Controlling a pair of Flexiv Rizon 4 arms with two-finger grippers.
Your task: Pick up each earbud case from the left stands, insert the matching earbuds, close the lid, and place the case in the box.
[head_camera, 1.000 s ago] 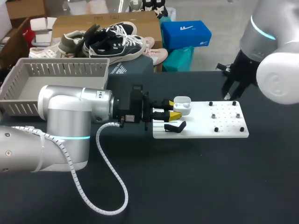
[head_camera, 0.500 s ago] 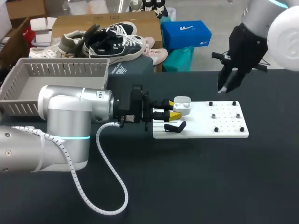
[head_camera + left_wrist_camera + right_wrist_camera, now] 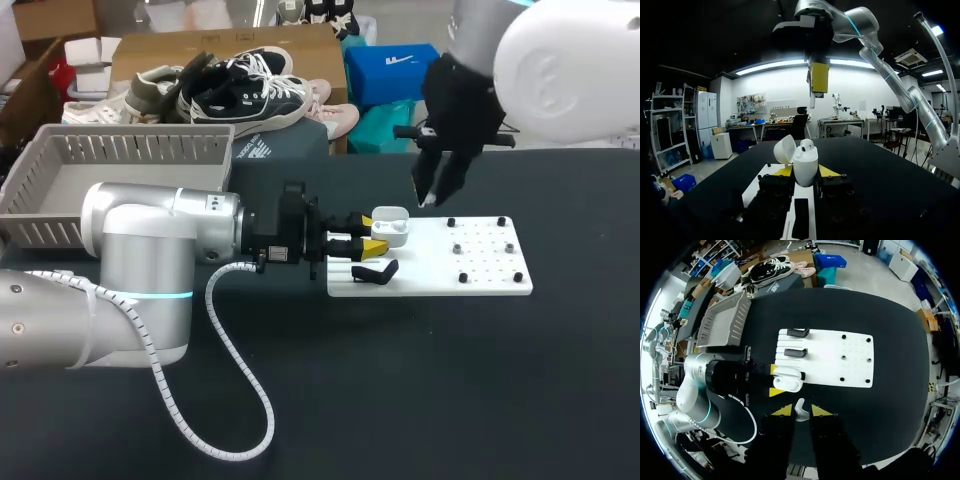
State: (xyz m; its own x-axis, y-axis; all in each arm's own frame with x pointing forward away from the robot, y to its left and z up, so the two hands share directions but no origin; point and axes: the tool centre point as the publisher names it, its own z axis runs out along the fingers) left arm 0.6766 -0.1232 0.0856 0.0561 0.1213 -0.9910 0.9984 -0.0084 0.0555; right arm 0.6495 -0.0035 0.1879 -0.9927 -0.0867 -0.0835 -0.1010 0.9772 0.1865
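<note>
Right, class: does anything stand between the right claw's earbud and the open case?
Nothing visible does. The earbud in the right claw hangs in open air above the case, whose lid is tipped back off the opening.

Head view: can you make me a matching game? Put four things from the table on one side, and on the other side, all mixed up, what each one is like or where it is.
Things:
1. earbud case
2. earbud
3. box
4. white board

Clues:
A. pinched in the right claw, up in the air
B. lid open, gripped by the left claw
C. lying flat, with black stands on it
D. grey, with slatted walls

Pairs: 1-B, 2-A, 3-D, 4-C
</note>
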